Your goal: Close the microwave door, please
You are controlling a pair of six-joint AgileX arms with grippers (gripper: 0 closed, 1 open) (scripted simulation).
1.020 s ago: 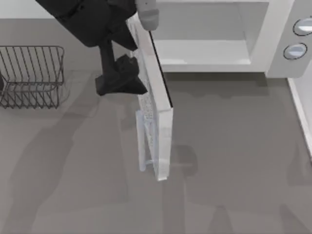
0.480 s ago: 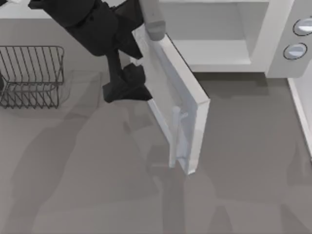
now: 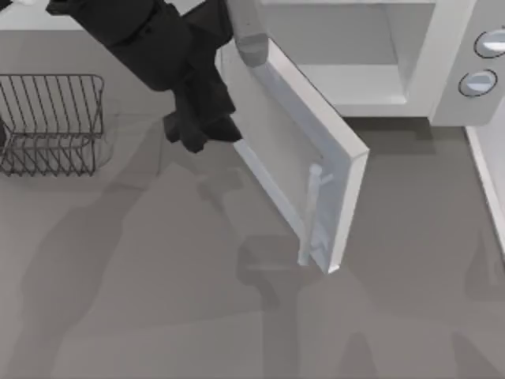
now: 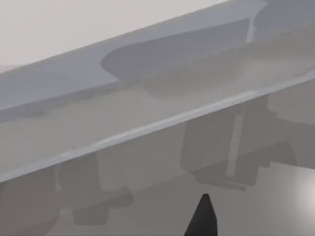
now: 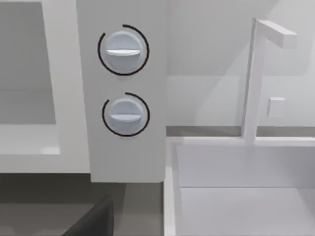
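Beside left claw (image 3: 207,126): microwave door (image 3: 300,158), half-open.

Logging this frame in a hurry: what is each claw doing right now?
Left claw: pressed against the outer face of the microwave door; open or closed cannot be told.
Right claw: state cannot be told.

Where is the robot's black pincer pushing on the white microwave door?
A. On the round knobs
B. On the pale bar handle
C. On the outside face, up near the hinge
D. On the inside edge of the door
C. In the top view the left arm's black pincer sits against the outer face of the flat white microwave door with the greyish window, close to the hinge and apart from the pale vertical bar handle.
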